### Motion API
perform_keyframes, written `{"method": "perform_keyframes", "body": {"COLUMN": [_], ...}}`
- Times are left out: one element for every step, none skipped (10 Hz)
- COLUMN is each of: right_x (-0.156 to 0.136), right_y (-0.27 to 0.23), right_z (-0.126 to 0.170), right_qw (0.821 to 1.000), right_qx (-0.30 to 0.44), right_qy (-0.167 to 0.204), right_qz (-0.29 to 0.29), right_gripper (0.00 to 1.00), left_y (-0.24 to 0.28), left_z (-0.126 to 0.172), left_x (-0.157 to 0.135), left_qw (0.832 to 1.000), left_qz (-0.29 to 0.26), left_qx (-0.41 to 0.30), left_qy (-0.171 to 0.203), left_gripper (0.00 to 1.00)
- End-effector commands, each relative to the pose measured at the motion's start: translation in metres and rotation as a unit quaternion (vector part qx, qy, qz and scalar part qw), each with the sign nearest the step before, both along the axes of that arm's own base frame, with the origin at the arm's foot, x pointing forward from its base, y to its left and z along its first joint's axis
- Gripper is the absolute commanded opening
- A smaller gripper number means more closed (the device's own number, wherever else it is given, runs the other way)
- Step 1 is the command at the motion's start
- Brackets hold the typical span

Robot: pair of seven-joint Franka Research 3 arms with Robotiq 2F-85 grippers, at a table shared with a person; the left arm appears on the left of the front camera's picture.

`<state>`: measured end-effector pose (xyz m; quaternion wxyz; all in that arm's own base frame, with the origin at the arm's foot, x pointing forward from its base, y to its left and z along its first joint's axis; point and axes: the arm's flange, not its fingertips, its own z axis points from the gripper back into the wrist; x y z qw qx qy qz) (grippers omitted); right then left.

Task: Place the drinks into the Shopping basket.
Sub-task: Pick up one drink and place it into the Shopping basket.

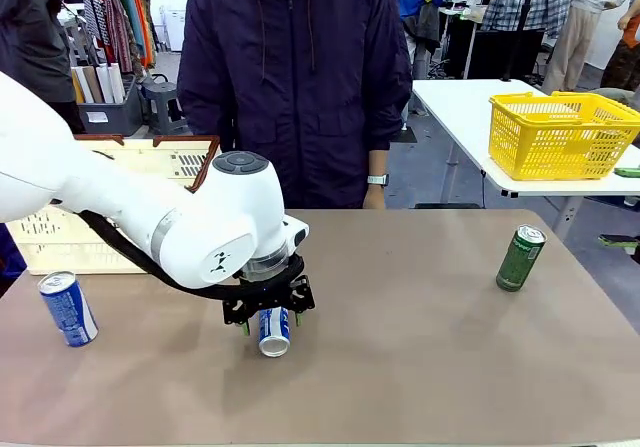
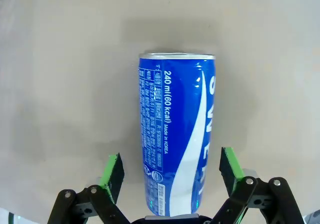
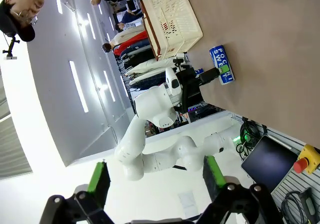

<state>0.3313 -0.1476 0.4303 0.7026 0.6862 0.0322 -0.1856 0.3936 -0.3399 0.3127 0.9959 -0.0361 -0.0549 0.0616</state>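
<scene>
The tabletop [image 1: 430, 367] is brown and plain. Behind it on the right stands a white table [image 1: 465, 117] with a yellow basket [image 1: 562, 135] on it. The floor [image 1: 428, 167] is grey. Far back on the left, clothes [image 1: 112, 17] hang on a rack. A grey stool [image 1: 160, 99] stands near a grey box [image 1: 105, 119]. People [image 1: 560, 12] stand far back on the right. In the right wrist view, long bright lights [image 3: 79, 86] run across the ceiling. A dark screen [image 3: 270, 163] sits beside a red button [image 3: 301, 165] on a yellow box.
</scene>
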Motion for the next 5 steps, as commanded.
{"method": "perform_keyframes", "body": {"right_x": [0.0016,0.0016,0.0016,0.0016,0.0016], "right_y": [-0.0011,-0.0011,-0.0011,-0.0011,-0.0011], "right_z": [0.0063,0.0063,0.0063,0.0063,0.0063], "right_qw": [1.000,1.000,1.000,1.000,1.000], "right_qx": [0.004,0.004,0.004,0.004,0.004], "right_qy": [0.009,0.009,0.009,0.009,0.009], "right_qz": [0.001,0.001,0.001,0.001,0.001], "right_gripper": [1.00,1.00,1.00,1.00,1.00], "left_y": [-0.0035,-0.0036,-0.0036,-0.0019,0.0003], "left_z": [-0.0072,-0.0130,-0.0125,-0.0106,-0.0087], "left_x": [-0.0002,-0.0001,-0.0019,-0.0013,-0.0017], "left_qw": [1.000,1.000,1.000,0.999,0.998], "left_qz": [0.008,0.007,0.012,0.019,0.015], "left_qx": [0.008,0.015,0.007,0.009,0.024], "left_qy": [-0.006,-0.011,-0.013,-0.030,-0.052], "left_gripper": [1.00,1.00,1.00,1.00,0.40]}}
